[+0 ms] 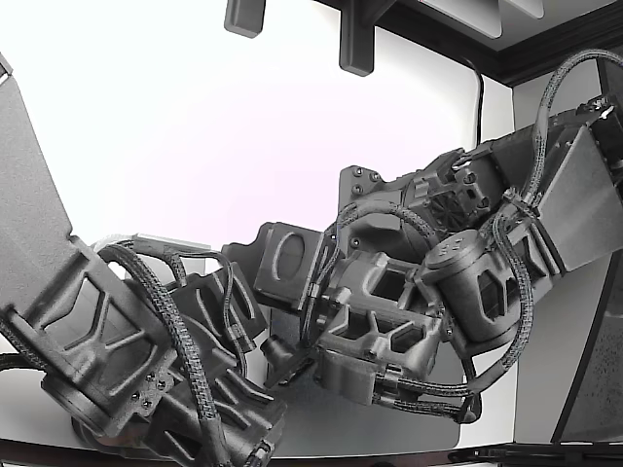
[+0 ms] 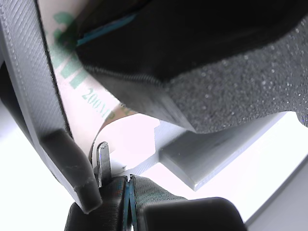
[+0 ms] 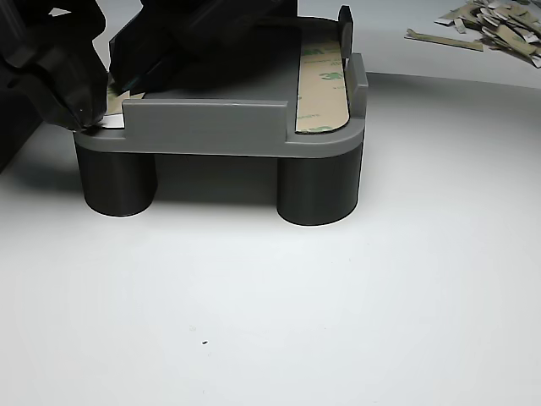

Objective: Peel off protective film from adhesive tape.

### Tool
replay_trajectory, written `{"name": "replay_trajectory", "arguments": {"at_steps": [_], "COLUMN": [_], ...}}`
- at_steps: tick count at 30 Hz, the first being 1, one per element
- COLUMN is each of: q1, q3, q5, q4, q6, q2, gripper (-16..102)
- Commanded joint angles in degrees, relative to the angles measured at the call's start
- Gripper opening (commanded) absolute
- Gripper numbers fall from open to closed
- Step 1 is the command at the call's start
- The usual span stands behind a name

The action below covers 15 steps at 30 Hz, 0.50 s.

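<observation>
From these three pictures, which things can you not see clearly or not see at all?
- Exterior view: the two arms fill the frame and hide the holder and both tape strips.
- Other view: the gripper covers most of the near strip; whether it pinches the film is unclear. The scrap pile is cut by the edge.
- Wrist view: the other arm's black gripper hides most of the strip; its green print is partly readable.

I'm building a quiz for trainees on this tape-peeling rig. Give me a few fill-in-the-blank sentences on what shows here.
1. The grey fixture stands on dark round ____.
2. In the other view, the uncovered tape strip lies on the fixture's ____ side.
3. The pile of peeled scraps lies on the ____ table.
4. The claw works at the fixture's ____ corner in the other view.

Missing: legs; right; white; left
</observation>
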Motion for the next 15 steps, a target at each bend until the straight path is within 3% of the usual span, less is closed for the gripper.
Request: {"name": "replay_trajectory", "arguments": {"at_steps": [1,15], "q1": [-0.35,-0.35], "q3": [-0.62,-2.02], "q5": [-0.26,-0.35], "q4": [0.18,2.81], "q6": [0.18,0.35], "q2": [1.49,1.85], "gripper": [-11,-11]}}
